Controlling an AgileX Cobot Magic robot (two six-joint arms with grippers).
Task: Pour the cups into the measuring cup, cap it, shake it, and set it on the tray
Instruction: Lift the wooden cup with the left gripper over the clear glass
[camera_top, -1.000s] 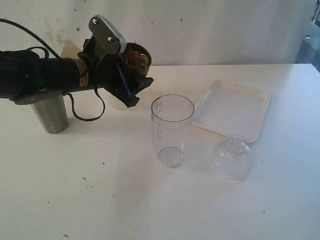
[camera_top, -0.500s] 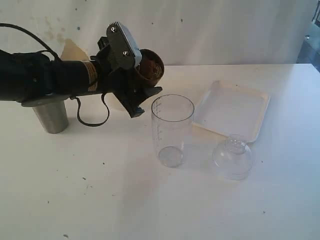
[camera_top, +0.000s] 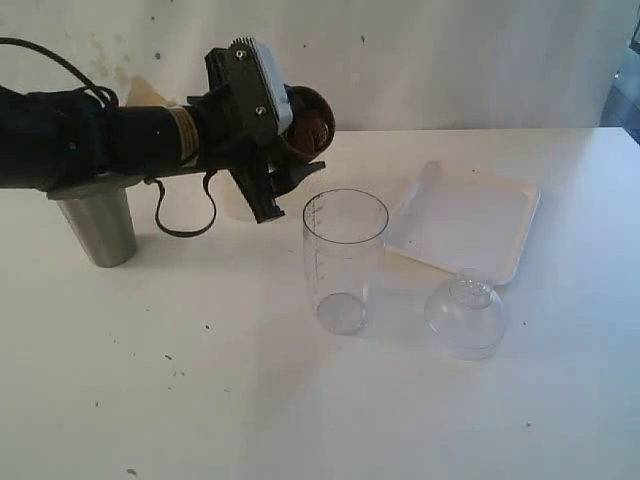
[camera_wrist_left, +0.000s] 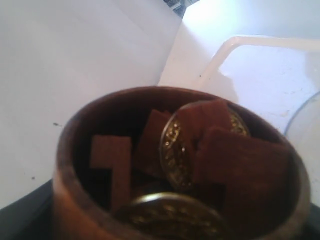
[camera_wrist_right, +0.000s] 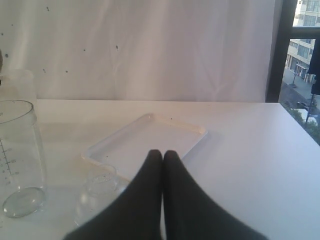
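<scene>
Spillage looms: left gripper (camera_top: 288, 145) grasps the tilted wooden cup (camera_top: 308, 118) short of the measuring cup (camera_top: 345, 262), so its coins (camera_wrist_left: 176, 145) and blocks (camera_wrist_left: 242, 172) may miss, while right gripper (camera_wrist_right: 162, 156) rests clenched, empty.

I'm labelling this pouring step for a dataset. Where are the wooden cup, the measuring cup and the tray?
wooden cup (camera_top: 312, 118), exterior view, its visible brown side.
measuring cup (camera_top: 345, 262), exterior view, middle of its clear wall.
tray (camera_top: 468, 222), exterior view, its bare floor.
</scene>
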